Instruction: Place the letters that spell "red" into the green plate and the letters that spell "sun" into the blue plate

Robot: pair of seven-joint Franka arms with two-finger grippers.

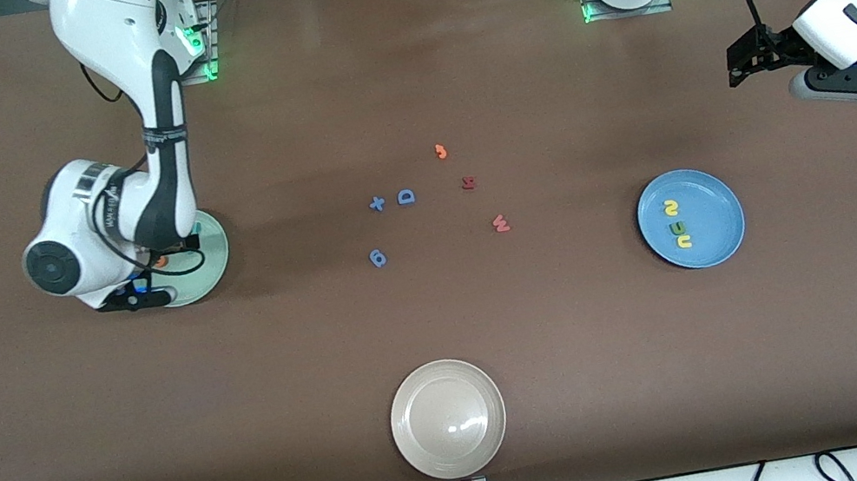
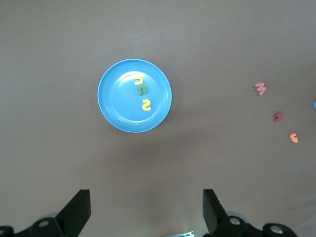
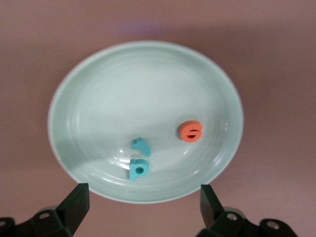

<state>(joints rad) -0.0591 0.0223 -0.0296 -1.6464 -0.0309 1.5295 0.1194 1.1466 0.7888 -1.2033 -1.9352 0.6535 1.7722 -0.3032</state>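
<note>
The pale green plate (image 3: 148, 74) holds a teal r (image 3: 140, 145), a teal d (image 3: 138, 169) and an orange e (image 3: 191, 131), all lying loose. My right gripper (image 3: 143, 197) hangs open and empty over that plate's rim (image 1: 217, 264), and the right wrist (image 1: 138, 293) covers much of the plate in the front view. The blue plate (image 1: 690, 219) holds a yellow s (image 1: 671, 207), an olive n (image 1: 678, 225) and a yellow u (image 1: 684, 240). My left gripper (image 1: 745, 59) waits open over bare table at the left arm's end, and the blue plate (image 2: 134, 95) shows in its wrist view.
A beige-white plate (image 1: 448, 419) sits near the table's front edge. Loose letters lie mid-table: a blue D (image 1: 406, 197), a blue cross (image 1: 377, 204), a blue 6 (image 1: 378, 258), an orange 3 (image 1: 441, 152), a dark red letter (image 1: 468, 182) and a red w (image 1: 501, 222).
</note>
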